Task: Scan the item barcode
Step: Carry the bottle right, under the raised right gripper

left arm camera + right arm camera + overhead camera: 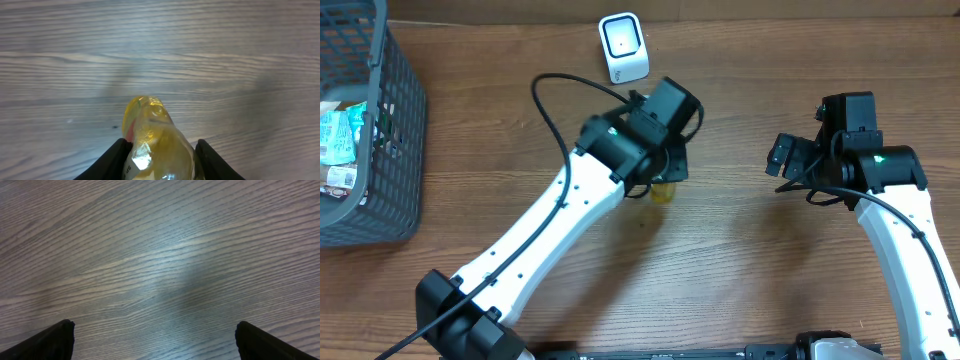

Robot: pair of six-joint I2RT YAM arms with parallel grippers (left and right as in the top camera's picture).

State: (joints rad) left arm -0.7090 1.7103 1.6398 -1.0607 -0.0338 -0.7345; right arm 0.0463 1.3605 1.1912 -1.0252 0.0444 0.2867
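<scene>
The item is a yellow, clear-wrapped packet [157, 140] with a white label at its lower left; its barcode does not show. My left gripper [159, 160] is shut on it, one black finger on each side. From overhead only the yellow tip of the item [663, 192] peeks out below the left gripper [665, 170], a little in front of the white scanner [623, 46] that stands at the table's back edge. My right gripper [782, 157] hangs over bare wood to the right; in its wrist view the fingers [55, 337] stand wide apart with nothing between them.
A grey plastic basket [390, 150] with several packaged goods sits at the far left. A black cable loops from the left arm [550, 225] across the table's back. The right arm [910, 230] runs along the right side.
</scene>
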